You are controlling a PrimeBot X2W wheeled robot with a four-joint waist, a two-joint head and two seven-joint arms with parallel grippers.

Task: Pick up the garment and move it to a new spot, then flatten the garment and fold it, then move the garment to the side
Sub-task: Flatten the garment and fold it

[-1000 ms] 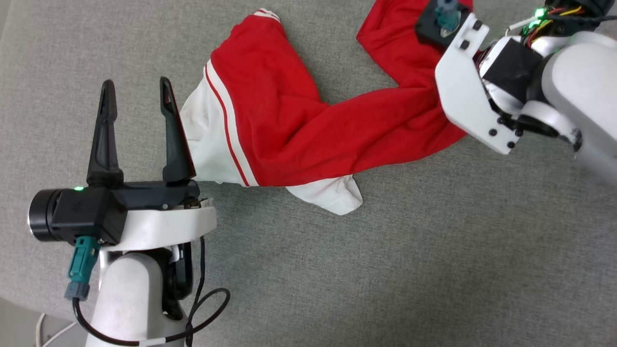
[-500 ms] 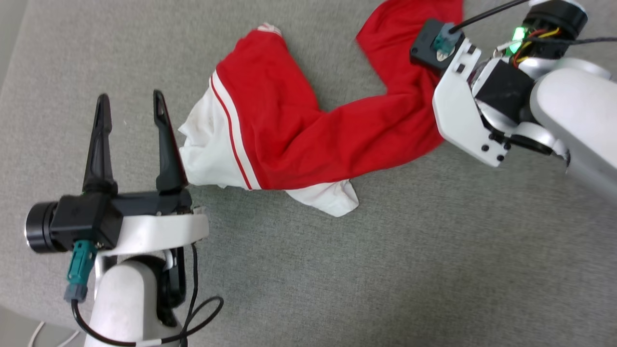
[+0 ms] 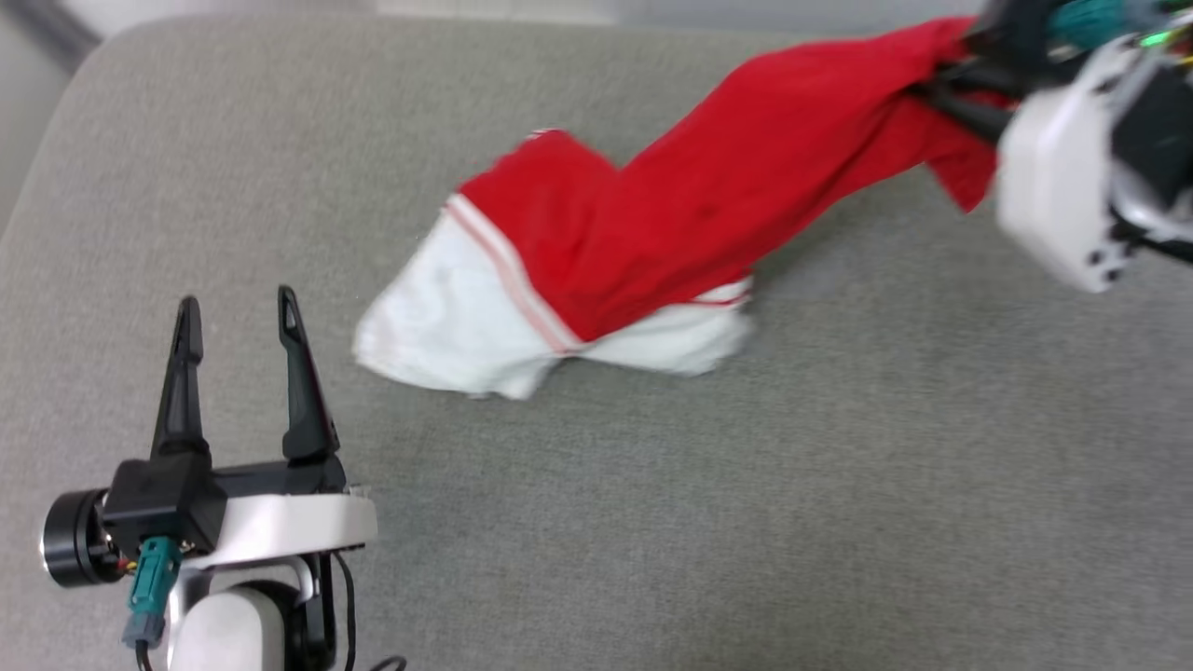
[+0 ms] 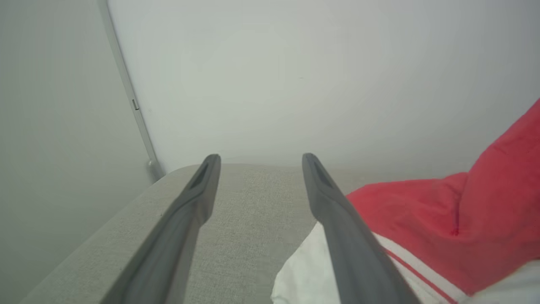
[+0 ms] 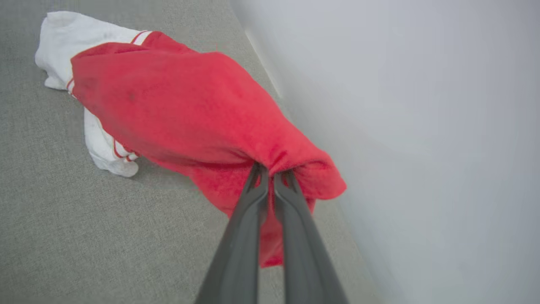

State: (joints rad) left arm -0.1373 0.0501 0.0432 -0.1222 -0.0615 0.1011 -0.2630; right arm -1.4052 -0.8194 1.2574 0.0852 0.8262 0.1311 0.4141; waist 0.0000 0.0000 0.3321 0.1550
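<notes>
Right gripper (image 5: pixel 272 172) is pinching the garment (image 3: pixel 708 214), left gripper (image 3: pixel 239 300) idling spread beside it, so lift high so sleeves (image 3: pixel 438 335) clear.

Light is even and diffuse, and the garment (image 3: pixel 708 205) throws a soft, faint shadow on the grey cloth surface (image 3: pixel 652 513) just under its raised part. Head view: garment and right gripper (image 3: pixel 937 86) at upper right are smeared by blur, the stripes washed together, while the left gripper (image 3: pixel 238 308) and the weave beside it read sharp. Wrist views: the dark fingers (image 4: pixel 337 219) close to the lens are soft and out of focus, and the pale wall (image 5: pixel 422 126) is a featureless haze.
</notes>
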